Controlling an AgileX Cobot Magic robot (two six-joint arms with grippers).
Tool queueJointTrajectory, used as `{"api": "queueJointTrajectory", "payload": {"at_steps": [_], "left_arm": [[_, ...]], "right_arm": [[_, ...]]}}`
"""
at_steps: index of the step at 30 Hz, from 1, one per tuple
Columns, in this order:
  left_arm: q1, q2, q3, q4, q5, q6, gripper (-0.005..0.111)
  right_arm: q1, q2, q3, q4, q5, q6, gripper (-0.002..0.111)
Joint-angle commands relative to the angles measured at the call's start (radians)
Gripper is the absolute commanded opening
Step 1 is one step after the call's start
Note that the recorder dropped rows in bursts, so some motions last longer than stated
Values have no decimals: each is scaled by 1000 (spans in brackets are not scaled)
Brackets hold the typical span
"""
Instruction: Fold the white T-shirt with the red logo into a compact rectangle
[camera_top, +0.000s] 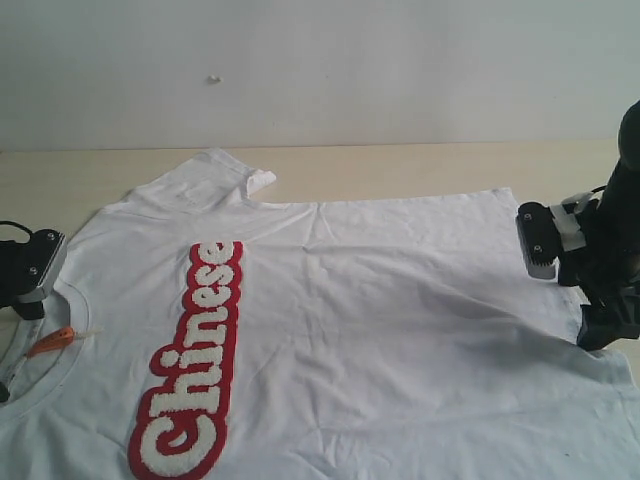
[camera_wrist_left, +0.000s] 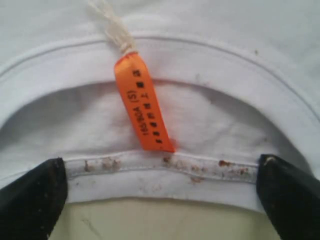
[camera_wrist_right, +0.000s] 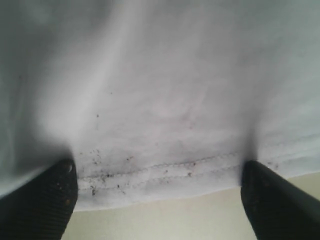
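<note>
The white T-shirt (camera_top: 380, 330) lies spread flat on the table, collar at the left and hem at the right. The red logo (camera_top: 195, 360) runs as a long band across its chest. My left gripper (camera_wrist_left: 162, 187) stands open at the collar (camera_wrist_left: 165, 172), its black fingers (camera_wrist_left: 30, 200) wide apart on either side of the ribbed edge. An orange neck tag (camera_wrist_left: 142, 105) lies just beyond it. My right gripper (camera_wrist_right: 157, 195) is open over the stitched hem (camera_wrist_right: 160, 172), one finger (camera_wrist_right: 42, 200) at each side. In the exterior view the left gripper (camera_top: 30, 270) and right gripper (camera_top: 560, 245) sit at opposite ends.
The light wooden table (camera_top: 400, 170) shows bare behind the shirt, with a white wall behind it. One sleeve (camera_top: 225, 180) lies at the far side with its edge turned up. Bare table (camera_wrist_right: 165, 220) also shows under both grippers.
</note>
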Motion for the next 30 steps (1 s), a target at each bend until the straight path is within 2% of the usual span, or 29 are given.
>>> {"api": "queueJointTrajectory", "payload": {"at_steps": [1, 11, 24, 30], "left_arm": [[-1, 42, 23, 4, -17, 3, 105], [-1, 42, 23, -10, -17, 7, 105], [-1, 42, 23, -22, -24, 7, 105], [-1, 42, 23, -75, -36, 9, 105]], "right_arm": [[-1, 90, 37, -50, -110, -55, 86], [-1, 90, 37, -51, -121, -134, 86], [-1, 90, 37, -51, -117, -131, 86], [-1, 90, 37, 69, -120, -131, 86]]}}
